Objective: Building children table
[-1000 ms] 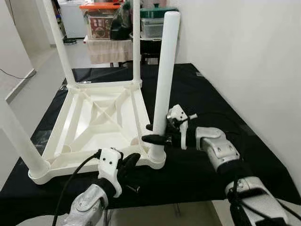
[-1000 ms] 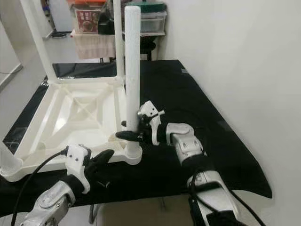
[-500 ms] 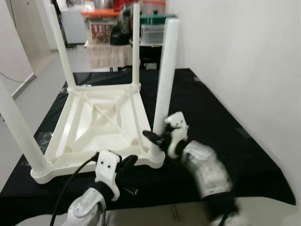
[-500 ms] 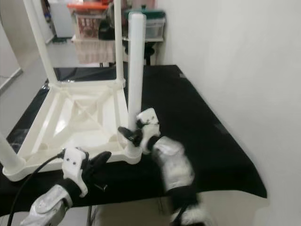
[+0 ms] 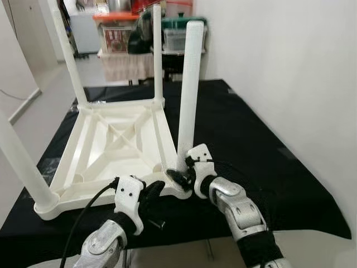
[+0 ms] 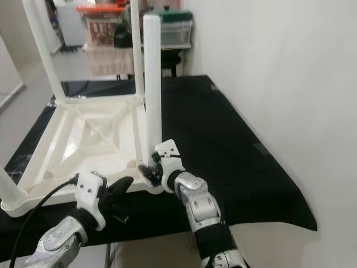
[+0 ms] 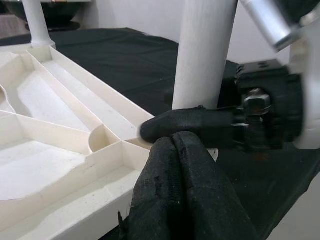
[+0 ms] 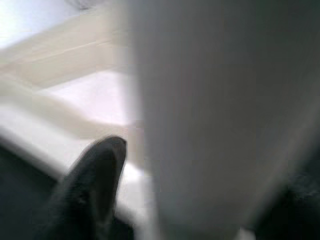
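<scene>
Right pincer (image 5: 179, 177) sits at the foot of the nearest white leg (image 5: 186, 95), its black fingers (image 8: 92, 180) apart around it where it meets the corner socket. Left pincer (image 5: 152, 195), fingers pressed together (nothing held), touches the upturned white children's table (image 5: 114, 139) at its near rim just beside that corner. The upturned table lies on the black-covered bench (image 5: 245, 139), toward its left edge.

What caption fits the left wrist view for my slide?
Left tool, fingers together, at the upturned white table's rim; the right tool sits at the base of the near leg.
</scene>
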Available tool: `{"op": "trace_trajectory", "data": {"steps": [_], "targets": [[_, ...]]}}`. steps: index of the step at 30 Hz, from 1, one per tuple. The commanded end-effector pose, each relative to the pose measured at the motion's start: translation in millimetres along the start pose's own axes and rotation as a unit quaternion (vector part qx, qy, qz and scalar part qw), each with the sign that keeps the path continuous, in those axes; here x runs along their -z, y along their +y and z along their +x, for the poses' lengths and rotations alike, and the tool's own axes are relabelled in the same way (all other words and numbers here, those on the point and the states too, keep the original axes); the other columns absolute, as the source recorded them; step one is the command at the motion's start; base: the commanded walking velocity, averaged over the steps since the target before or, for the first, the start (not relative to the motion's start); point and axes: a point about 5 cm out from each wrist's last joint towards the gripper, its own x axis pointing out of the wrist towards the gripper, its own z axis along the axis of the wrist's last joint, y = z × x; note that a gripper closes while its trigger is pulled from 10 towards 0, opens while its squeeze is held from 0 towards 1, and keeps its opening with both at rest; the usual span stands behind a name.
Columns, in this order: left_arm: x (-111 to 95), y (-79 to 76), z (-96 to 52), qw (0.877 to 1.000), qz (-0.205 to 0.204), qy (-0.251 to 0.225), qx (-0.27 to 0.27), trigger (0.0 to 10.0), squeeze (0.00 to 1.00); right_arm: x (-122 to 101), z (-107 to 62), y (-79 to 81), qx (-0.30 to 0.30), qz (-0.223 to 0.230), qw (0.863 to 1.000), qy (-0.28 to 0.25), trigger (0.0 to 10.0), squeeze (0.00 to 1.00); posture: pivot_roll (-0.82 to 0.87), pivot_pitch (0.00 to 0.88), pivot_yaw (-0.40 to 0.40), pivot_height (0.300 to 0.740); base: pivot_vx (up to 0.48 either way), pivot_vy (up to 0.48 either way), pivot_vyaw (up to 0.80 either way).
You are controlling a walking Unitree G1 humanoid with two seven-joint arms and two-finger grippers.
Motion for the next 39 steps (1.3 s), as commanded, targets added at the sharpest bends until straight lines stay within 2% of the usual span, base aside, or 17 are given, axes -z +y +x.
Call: {"op": "trace_trajectory", "data": {"steps": [1, 2, 3, 4, 5, 8, 13, 14, 15, 18, 19, 31, 35, 36, 37, 38, 39], "targets": [[-1, 0.2, 0.0, 1.000, -0.001, 0.003, -0.002, 10.0, 0.00, -28, 1.2, 4.4, -0.074, -0.037, 0.995, -0.058, 10.0, 1.00, 0.00, 0.000, -0.033, 0.740, 0.000, 0.000, 0.00], [-1, -0.4, 0.2, 1.000, -0.002, 0.003, 0.000, 10.0, 0.00, -33, -0.3, 2.1, -0.101, -0.054, 0.991, -0.065, 10.0, 0.97, 0.00, 0.000, -0.035, 0.740, 0.000, 0.000, 0.00], [-1, -0.4, 0.2, 1.000, -0.002, 0.003, 0.000, 10.0, 0.00, -33, -0.3, 2.1, -0.101, -0.054, 0.991, -0.065, 10.0, 0.97, 0.00, 0.000, -0.035, 0.740, 0.000, 0.000, 0.00], [-1, -0.9, 0.4, 1.000, -0.003, 0.003, 0.001, 10.0, 0.00, -36, -1.4, -0.4, -0.122, -0.067, 0.988, -0.067, 10.0, 0.89, 0.00, 0.000, -0.035, 0.740, 0.000, 0.000, 0.00], [-1, -1.6, 0.4, 1.000, -0.004, 0.003, 0.002, 10.0, 0.00, -40, -2.6, -5.0, -0.154, -0.077, 0.983, -0.066, 10.0, 0.00, 0.00, 0.000, -0.036, 0.740, 0.000, 0.000, 0.00], [-1, -3.1, 0.4, 1.000, -0.007, 0.002, 0.003, 10.0, 0.00, -44, -2.0, -21.7, -0.211, -0.091, 0.972, -0.050, 10.0, 0.00, 0.01, 0.000, -0.050, 0.740, 0.000, 0.000, 0.00], [-1, -4.0, 0.5, 1.000, -0.009, 0.002, 0.001, 10.0, 0.00, -45, 1.0, -30.8, -0.221, -0.073, 0.972, -0.041, 10.0, 0.00, 0.01, 0.000, -0.055, 0.740, 0.000, 0.000, 0.00], [-1, -4.2, 0.4, 1.000, -0.010, 0.001, -0.001, 10.0, 0.00, -48, 4.9, -38.1, -0.208, -0.063, 0.975, -0.041, 10.0, 0.00, 0.02, 0.000, -0.061, 0.740, 0.000, 0.000, 0.00], [0, -4.2, 0.3, 1.000, -0.010, 0.001, -0.001, 10.0, 0.00, -50, 5.8, -40.3, -0.209, -0.055, 0.975, -0.045, 3.4, 0.00, 0.02, 0.000, -0.062, 0.740, 0.000, 0.000, 0.00], [0, -4.3, 0.2, 1.000, -0.010, 0.001, -0.002, 10.0, 0.00, -52, 6.3, -41.4, -0.211, -0.050, 0.975, -0.049, 3.4, 0.00, 0.02, 0.000, -0.062, 0.740, 0.000, 0.000, 0.00], [1, -3.8, 0.0, 1.000, -0.010, 0.001, -0.003, 10.0, 0.00, -50, 4.1, -44.6, -0.232, -0.041, 0.971, -0.047, 0.0, 0.00, 0.02, 0.000, -0.063, 0.740, 0.000, 0.000, 0.00], [2, -2.6, -0.1, 1.000, -0.010, 0.003, -0.004, 10.0, 0.00, -37, -1.7, -54.3, -0.228, -0.033, 0.973, -0.031, 0.0, 0.00, 0.01, 0.000, -0.056, 0.740, 0.000, 0.000, 0.00], [3, -0.8, -1.1, 1.000, -0.011, 0.005, -0.003, 10.0, 0.00, -31, -11.2, -62.8, -0.177, -0.044, 0.982, -0.042, 0.0, 0.00, -0.01, 0.000, -0.040, 0.740, 0.000, 0.000, 0.00], [4, 0.4, -2.4, 1.000, -0.012, 0.006, -0.002, 10.0, 0.00, -28, -16.7, -67.6, -0.103, -0.045, 0.993, -0.049, 0.0, 0.00, -0.01, 0.000, -0.040, 0.740, 0.000, 0.000, 0.00], [4, 0.4, -2.4, 1.000, -0.012, 0.006, -0.002, 10.0, 0.00, -28, -16.7, -67.6, -0.103, -0.045, 0.993, -0.049, 0.0, 0.00, -0.01, 0.000, -0.040, 0.740, 0.000, 0.000, 0.00], [5, 2.0, -3.9, 1.000, -0.011, 0.008, -0.002, 10.0, 0.00, -22, -18.9, -75.4, 0.084, 0.002, 0.995, -0.060, 0.0, 0.00, -0.03, 0.000, -0.036, 0.740, 0.000, 0.000, 0.00], [4, 3.0, -4.6, 1.000, -0.013, 0.008, -0.002, 10.0, 0.00, 3, -21.1, -52.7, 0.155, 0.048, 0.986, -0.034, 0.0, 0.00, -0.02, 0.000, -0.029, 0.740, 0.000, 0.000, 0.00]]}}
